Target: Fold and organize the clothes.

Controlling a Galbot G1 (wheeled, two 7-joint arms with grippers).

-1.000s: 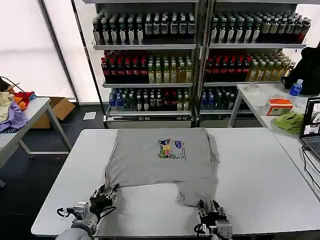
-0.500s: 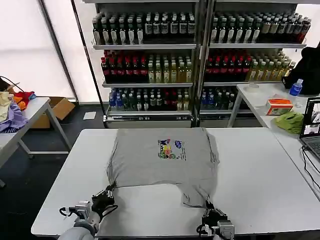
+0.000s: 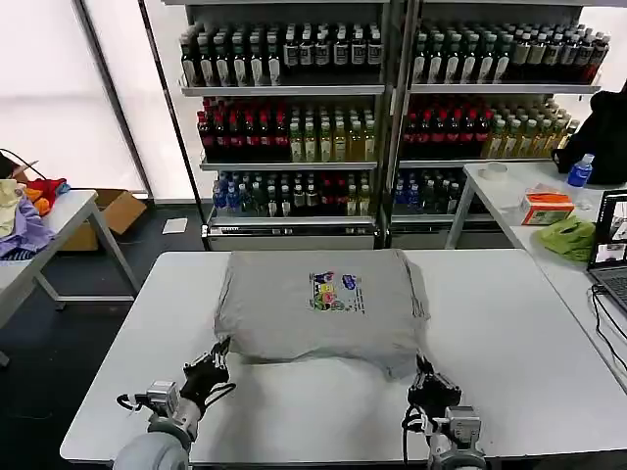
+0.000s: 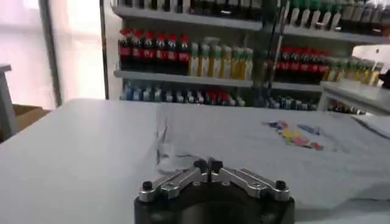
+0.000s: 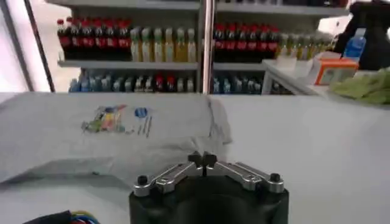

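Your grey shirt (image 3: 318, 308) lies mid-table (image 3: 509, 343), print (image 3: 335, 292) up, its near edge bulging loosely. Expect it to be light, soft and limp: it will sag and slide on the smooth top, so take it at the near corners, pinching both layers. Your left gripper (image 3: 208, 372) grips the near-left corner, your right gripper (image 3: 431, 387) the near-right corner. In both wrist views the fingertips meet, holding the cloth.

Shop-like lab: bottle-stocked shelves (image 3: 294, 117), white tables (image 3: 509, 343), laptop (image 3: 612, 255).
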